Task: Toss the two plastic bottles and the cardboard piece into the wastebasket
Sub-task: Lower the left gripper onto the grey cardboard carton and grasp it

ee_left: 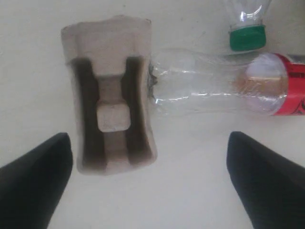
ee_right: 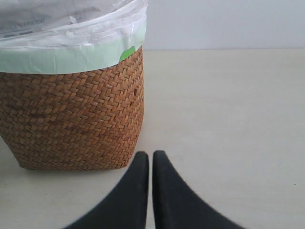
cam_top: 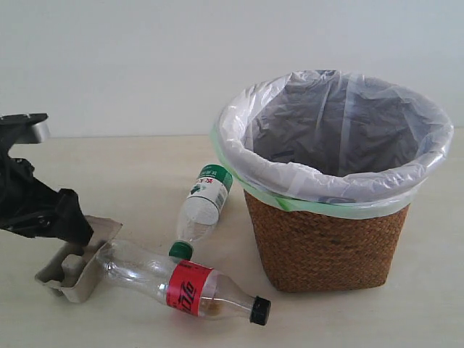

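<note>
Plainly, the coming move turns on how the cardboard piece sits under the left gripper, which is the nearer arm by far. In the exterior view that arm reaches in from the left edge and leans down over the piece, its dark fingers still well above it. Its wrist view looks straight down with the jaws spread wide and holding nothing. The piece lies toward one finger rather than midway. Its long axis runs across the line between the two fingers, so they would close on its short width. Touching its other side, or very nearly, is the base of the red-label bottle, which lies flat on the table with its black cap pointing away toward the basket side. Its length runs along the closing line, so I judge the gripper needs to shift toward the piece to avoid catching the bottle as well. Next comes the green-cap bottle, also lying down, its cap just beside the red-label bottle. Further right stands the wastebasket, upright, with nothing visible in its liner. The right gripper sits well above the table near its wicker wall, jaws almost together with nothing between them.
</note>
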`<state>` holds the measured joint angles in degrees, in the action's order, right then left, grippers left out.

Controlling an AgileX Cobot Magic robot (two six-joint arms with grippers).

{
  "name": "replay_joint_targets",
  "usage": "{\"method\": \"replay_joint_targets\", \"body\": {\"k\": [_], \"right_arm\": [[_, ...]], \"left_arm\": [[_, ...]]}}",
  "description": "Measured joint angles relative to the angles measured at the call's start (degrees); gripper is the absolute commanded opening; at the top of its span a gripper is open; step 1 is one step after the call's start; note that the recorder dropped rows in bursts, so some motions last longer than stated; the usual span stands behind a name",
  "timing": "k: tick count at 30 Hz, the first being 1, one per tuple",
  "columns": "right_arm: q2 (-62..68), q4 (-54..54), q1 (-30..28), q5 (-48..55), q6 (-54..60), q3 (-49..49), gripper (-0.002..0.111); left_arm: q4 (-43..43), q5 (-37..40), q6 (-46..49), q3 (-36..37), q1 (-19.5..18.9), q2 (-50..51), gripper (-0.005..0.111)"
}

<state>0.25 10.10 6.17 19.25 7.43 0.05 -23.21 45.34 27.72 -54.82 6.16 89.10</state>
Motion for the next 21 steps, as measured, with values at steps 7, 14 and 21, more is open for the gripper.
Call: {"method": "replay_joint_targets", "body": {"k": [7,14,21], "right_arm": [[0.0,0.0,0.0,0.0,0.0,0.0,0.0],[0.0,0.0,0.0,0.0,0.0,0.0,0.0],[0.0,0.0,0.0,0.0,0.0,0.0,0.0]], "left_arm": [[3.3,-1.6,0.0,-0.1,0.9,4.2,0.081],[3.9,-4.1,-1.6,-0.1,0.9,6.0,0.081],[4.3,-4.9,-2.0,-0.1,0.9,9.0,0.081]]}}
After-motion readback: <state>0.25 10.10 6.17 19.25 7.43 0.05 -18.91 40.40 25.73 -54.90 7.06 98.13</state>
